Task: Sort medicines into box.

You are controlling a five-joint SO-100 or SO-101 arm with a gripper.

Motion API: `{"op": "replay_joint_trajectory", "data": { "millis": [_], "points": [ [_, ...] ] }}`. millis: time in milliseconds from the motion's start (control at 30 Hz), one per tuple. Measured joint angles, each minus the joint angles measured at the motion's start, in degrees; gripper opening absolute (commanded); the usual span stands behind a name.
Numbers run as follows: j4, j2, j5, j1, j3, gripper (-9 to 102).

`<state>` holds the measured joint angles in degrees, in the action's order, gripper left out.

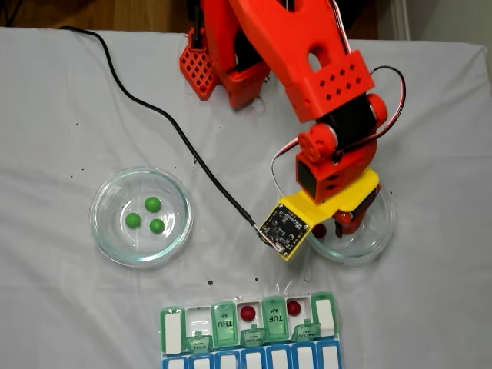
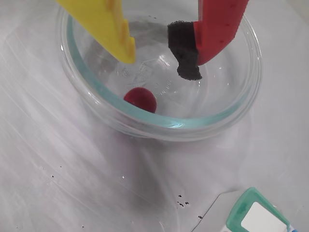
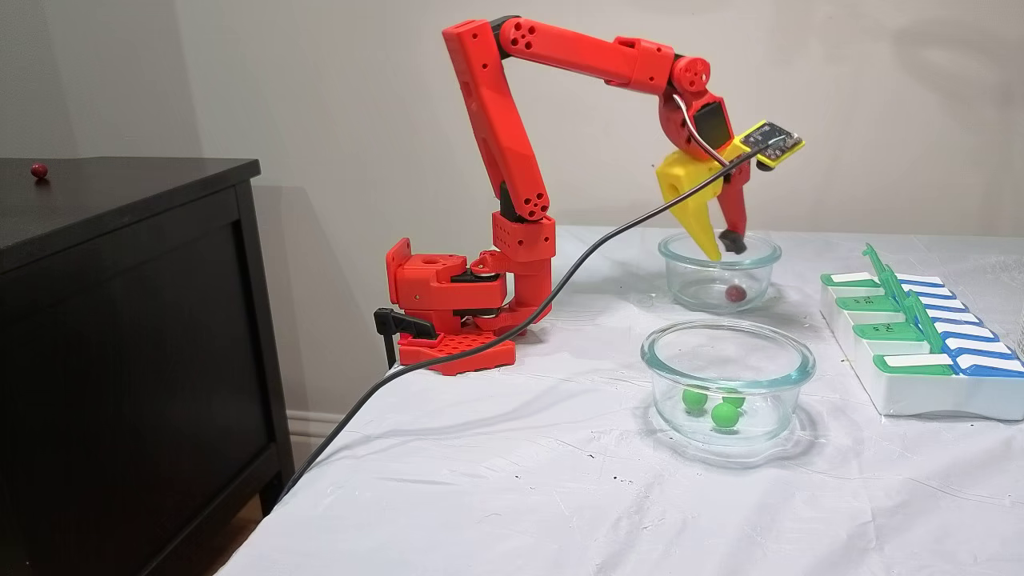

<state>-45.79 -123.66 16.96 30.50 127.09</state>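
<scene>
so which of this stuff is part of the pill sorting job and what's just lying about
Job: red pill in its dish; green pills in theirs; organizer holding two reds; open gripper.

Lying about: black cable; dark cabinet; stray red ball.

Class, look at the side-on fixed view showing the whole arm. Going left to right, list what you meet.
Black cabinet → red arm base → glass dish with green pills → pill organizer.
</scene>
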Motion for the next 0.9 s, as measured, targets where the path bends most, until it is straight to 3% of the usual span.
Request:
{"op": "replay_joint_trajectory", "data": {
  "millis": [400,900],
  "points": [
    [10.1,9.1,1.8,-2.5,1.6,22],
    [15.8,11.9,4.7,-3.1,2.5,14]
  ]
}}
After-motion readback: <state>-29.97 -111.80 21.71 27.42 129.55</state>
